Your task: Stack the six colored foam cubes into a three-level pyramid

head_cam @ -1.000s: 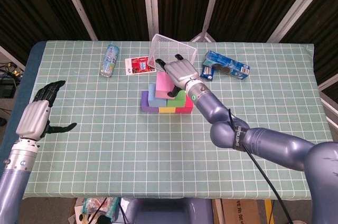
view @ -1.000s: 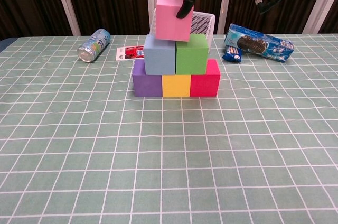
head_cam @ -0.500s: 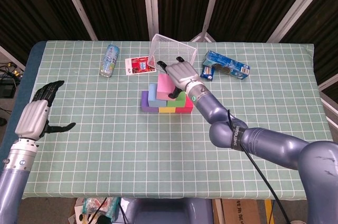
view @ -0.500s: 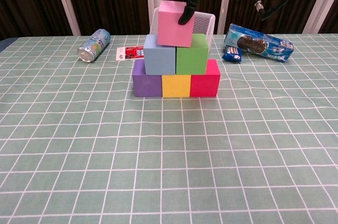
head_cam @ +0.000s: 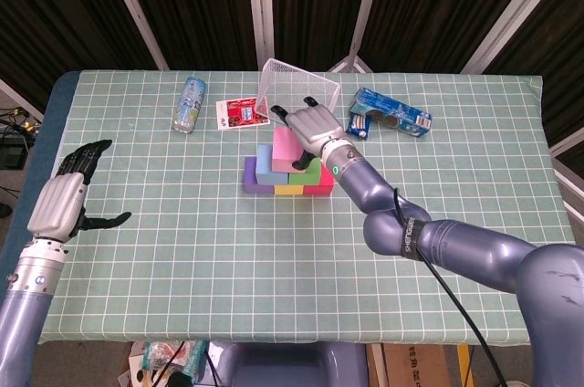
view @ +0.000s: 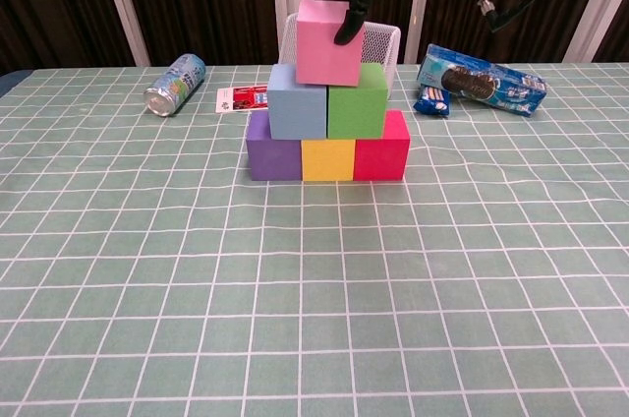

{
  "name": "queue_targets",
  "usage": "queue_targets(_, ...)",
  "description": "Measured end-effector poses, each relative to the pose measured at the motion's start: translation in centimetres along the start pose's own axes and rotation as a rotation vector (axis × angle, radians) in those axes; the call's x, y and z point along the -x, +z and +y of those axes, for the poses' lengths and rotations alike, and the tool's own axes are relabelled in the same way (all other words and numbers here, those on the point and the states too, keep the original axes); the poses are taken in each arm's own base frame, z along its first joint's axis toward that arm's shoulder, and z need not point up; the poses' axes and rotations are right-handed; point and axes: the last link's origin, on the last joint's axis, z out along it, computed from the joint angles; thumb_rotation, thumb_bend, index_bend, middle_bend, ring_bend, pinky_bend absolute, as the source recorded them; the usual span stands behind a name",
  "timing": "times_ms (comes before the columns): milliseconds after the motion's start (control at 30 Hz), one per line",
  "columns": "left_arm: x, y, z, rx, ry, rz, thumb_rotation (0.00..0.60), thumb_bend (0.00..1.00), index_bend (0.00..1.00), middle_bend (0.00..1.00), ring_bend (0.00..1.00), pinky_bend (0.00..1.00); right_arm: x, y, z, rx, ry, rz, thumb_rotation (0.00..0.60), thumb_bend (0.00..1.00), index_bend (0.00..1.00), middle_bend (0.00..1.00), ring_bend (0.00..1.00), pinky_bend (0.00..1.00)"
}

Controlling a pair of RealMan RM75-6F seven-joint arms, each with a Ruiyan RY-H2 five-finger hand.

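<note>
So the pyramid is basically standing near the middle of the green gridded table (view: 147,269). Bottom row runs left to right across the table: purple cube (view: 272,148), yellow cube (view: 327,158), red cube (view: 383,146), all touching in one line. That row is the long axis of the whole thing, lying crosswise in the chest view. On top of them sit the blue cube (view: 297,102) and the green cube (view: 357,101), side by side and touching. The pink cube (view: 328,43) is up top, over the seam between blue and green, though it sits turned a bit, so its faces don't line up square with the ones below, and it looks slightly tipped.

The right hand (head_cam: 313,126) is on that pink cube from above. In the chest view one dark finger hangs down over its front upper right face, and the others reach behind it, so it looks like it's gripping the cube. The arm comes in from the right front of the table.

The left hand (head_cam: 66,197) is way off at the left edge of the table, well apart from the stack, fingers spread and holding nothing.

Other stuff at the back: a wire basket (view: 378,40) just behind the stack, a can (view: 176,85) lying on its side to the left, a small red packet (view: 243,97) between the can and the stack, and a blue cookie package (view: 479,79) off to the right.
</note>
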Motion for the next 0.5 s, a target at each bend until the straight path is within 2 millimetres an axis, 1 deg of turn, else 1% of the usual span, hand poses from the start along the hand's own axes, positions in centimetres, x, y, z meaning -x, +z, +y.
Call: queue_targets(500, -0.04, -0.06, 0.07, 0.002, -0.001, 0.002, 0.6, 0.11, 0.0, 0.04, 0.02, 0.05, -0.17, -0.23, 0.3, -0.02, -0.039, 0.008, 0.6, 0.25, 0.0, 0.44, 0.32, 0.0)
